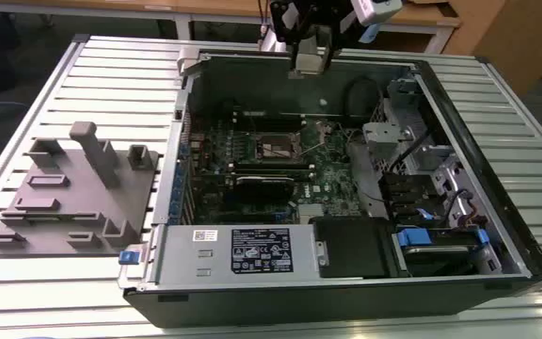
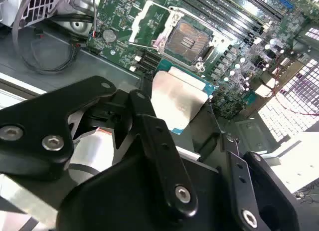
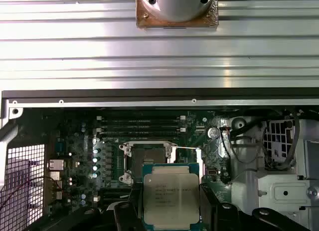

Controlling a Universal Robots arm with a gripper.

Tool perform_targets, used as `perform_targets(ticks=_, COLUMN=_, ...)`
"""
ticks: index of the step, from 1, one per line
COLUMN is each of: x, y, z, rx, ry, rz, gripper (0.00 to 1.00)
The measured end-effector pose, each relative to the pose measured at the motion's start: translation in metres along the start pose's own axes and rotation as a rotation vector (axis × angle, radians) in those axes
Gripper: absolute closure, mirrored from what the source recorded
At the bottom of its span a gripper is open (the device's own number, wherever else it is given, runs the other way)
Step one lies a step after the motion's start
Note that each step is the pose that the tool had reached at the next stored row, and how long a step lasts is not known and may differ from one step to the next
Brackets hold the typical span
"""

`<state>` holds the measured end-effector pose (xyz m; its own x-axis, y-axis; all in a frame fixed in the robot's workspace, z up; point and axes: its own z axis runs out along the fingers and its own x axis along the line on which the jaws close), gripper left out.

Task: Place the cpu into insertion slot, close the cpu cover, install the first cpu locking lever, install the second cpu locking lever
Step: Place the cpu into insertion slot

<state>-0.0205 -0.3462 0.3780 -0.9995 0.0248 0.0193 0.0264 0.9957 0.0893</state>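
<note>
While your gripper point(image 1: 309, 65), top centre in the exterior view, grips the cpu point(image 3: 171, 196) above the case point(image 1: 346, 296), the bare insertion slot point(image 1: 276, 146) lies mid-frame; align its corners squarely and keep it level.

This is a robotics lab or test workshop, not a home or an office. A bench point(image 1: 497, 106) of ribbed aluminium profile spans the exterior view. On it a desktop computer case point(image 1: 346, 304) lies opened, with its green motherboard point(image 1: 332, 185) bared in the middle of the frame. At the exterior view's left sits a grey fixture block point(image 1: 73, 198) of moulded holders and pegs. At the upper middle a robot arm point(image 1: 313, 21) hangs its gripper point(image 1: 307, 69) over the case. Wood-topped worktables point(image 1: 205, 8) line the upper edge, standing on a plain grey floor point(image 1: 8, 78). The first wrist view shows the ribbed bench beyond the case wall.
</note>
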Motion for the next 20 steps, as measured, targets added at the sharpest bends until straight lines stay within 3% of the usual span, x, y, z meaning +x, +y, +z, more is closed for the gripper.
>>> perform_targets(ticks=20, x=-0.0001, y=-0.0005, z=0.0059, rx=0.0001, ry=-0.0003, rz=0.0, gripper=0.46)
